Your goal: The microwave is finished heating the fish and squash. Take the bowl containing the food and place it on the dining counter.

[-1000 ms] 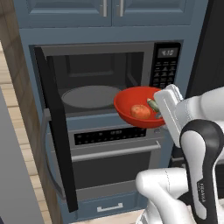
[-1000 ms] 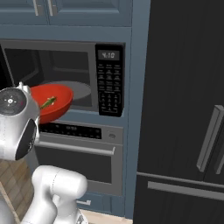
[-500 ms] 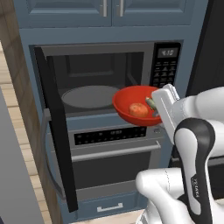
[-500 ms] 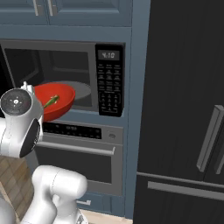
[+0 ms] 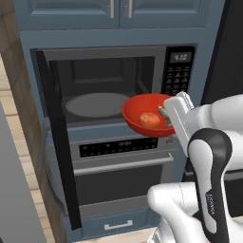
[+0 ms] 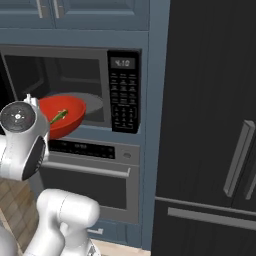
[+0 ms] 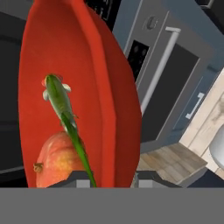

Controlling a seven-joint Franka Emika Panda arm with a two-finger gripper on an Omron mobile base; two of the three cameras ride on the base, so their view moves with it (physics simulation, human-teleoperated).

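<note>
The red bowl (image 5: 142, 124) hangs in the air just in front of the open microwave (image 5: 102, 78), level with its lower edge. In it lies the food: an orange-tan lump (image 5: 149, 119) and a green piece (image 5: 163, 113). My gripper (image 5: 172, 121) is shut on the bowl's right rim. From the right, the bowl (image 6: 65, 114) shows beside my arm with the green piece (image 6: 58, 116) in it. The hand view has the bowl (image 7: 65, 57) on edge, its rim between my gripper (image 7: 107, 180) fingertips, lump (image 7: 54, 159) and green piece (image 7: 61, 105) inside. The dining counter is out of view.
The microwave's door (image 5: 56, 142) stands open, swung out to the left. A grey turntable plate (image 5: 95, 104) lies inside. Below is an oven (image 5: 123, 166) with a horizontal bar handle. A tall black fridge (image 6: 210, 130) stands to the right. Blue cabinets (image 5: 118, 9) hang above.
The bowl has stayed at about the same height in front of the microwave opening, still in my grip. My arm's elbow has shifted a little to the left.
</note>
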